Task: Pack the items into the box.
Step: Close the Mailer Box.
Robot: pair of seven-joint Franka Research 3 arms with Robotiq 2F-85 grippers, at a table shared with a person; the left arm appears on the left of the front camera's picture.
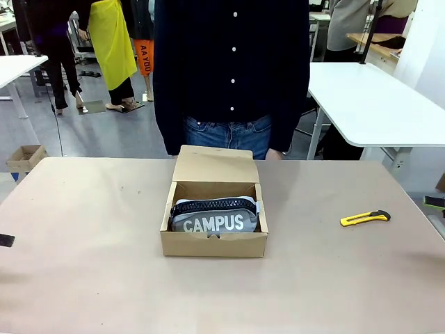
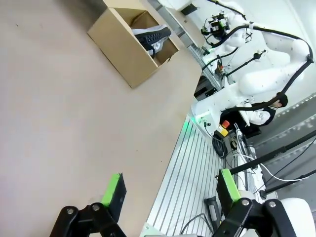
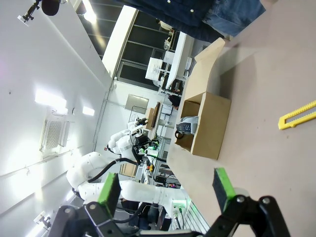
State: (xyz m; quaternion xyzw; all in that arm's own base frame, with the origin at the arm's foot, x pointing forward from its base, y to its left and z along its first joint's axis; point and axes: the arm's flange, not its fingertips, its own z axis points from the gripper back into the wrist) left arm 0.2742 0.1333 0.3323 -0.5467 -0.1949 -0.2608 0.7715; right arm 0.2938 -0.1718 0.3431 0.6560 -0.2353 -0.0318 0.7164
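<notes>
The brown cardboard box (image 1: 214,236) stands at the table's middle with its flap lid raised toward the person. Inside it lies the light grey pencil pouch (image 1: 214,221), "CAMPUS" lettering facing me and black zipper on top. The stapler is hidden. From the left wrist view the box (image 2: 123,49) is far off, with the pouch (image 2: 153,35) poking out; my left gripper (image 2: 170,190) hangs open over the table's near edge, holding nothing. The right wrist view has the box (image 3: 210,126) and pouch (image 3: 187,126) well ahead of my open, empty right gripper (image 3: 168,190).
A yellow utility knife (image 1: 365,218) lies on the table to the right of the box, also the knife (image 3: 297,114) in the right wrist view. A person in a dark shirt (image 1: 233,69) stands at the far edge behind the box. A white table (image 1: 368,104) stands behind to the right.
</notes>
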